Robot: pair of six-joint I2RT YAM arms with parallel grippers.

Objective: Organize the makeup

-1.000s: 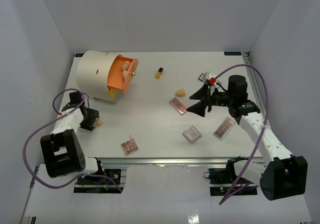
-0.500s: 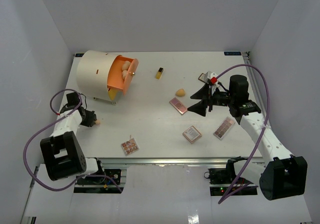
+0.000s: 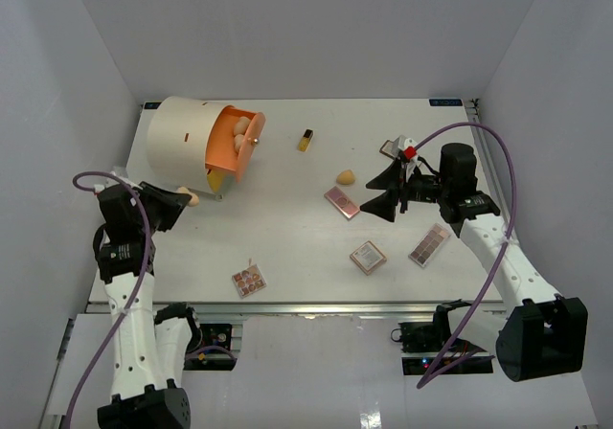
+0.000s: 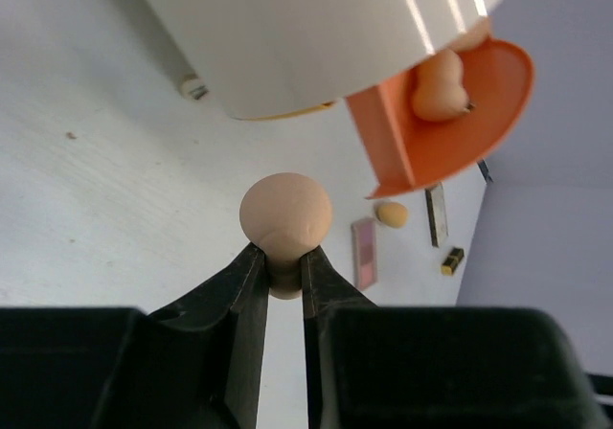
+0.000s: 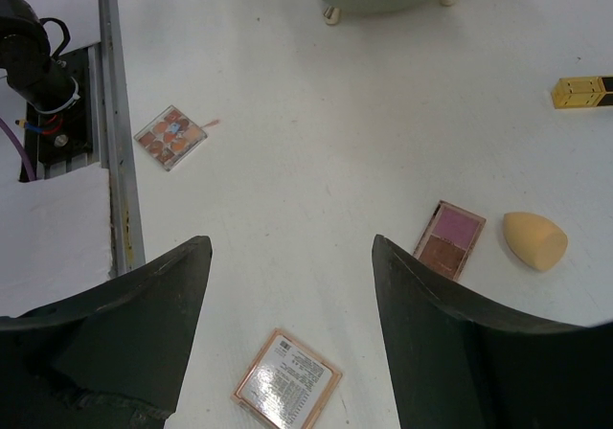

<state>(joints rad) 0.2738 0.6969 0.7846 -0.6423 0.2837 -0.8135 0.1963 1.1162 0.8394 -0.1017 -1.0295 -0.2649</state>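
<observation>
My left gripper point(image 3: 182, 197) is shut on a peach sponge point(image 3: 193, 198), held off the table just in front of the cream cylinder point(image 3: 187, 142). In the left wrist view the sponge point(image 4: 285, 214) sits pinched between the fingers point(image 4: 251, 276), below the orange drawer point(image 4: 450, 113), which holds another sponge point(image 4: 439, 84). My right gripper point(image 3: 370, 192) is open and empty above the table; it also shows in the right wrist view point(image 5: 290, 247). Below it lie a pink-brown palette point(image 5: 448, 239), a face-down palette point(image 5: 287, 381) and a loose sponge point(image 5: 536, 240).
A tiny yellow bottle point(image 3: 306, 141) lies behind the middle. Palettes lie at the front left point(image 3: 249, 280) and front right point(image 3: 429, 244). A small flat item point(image 3: 389, 146) lies by the right arm. White walls close in the table's sides and back.
My left arm has swung back and lifted, carrying the sponge from the table's left edge up toward the cylinder. The right arm has not moved.
</observation>
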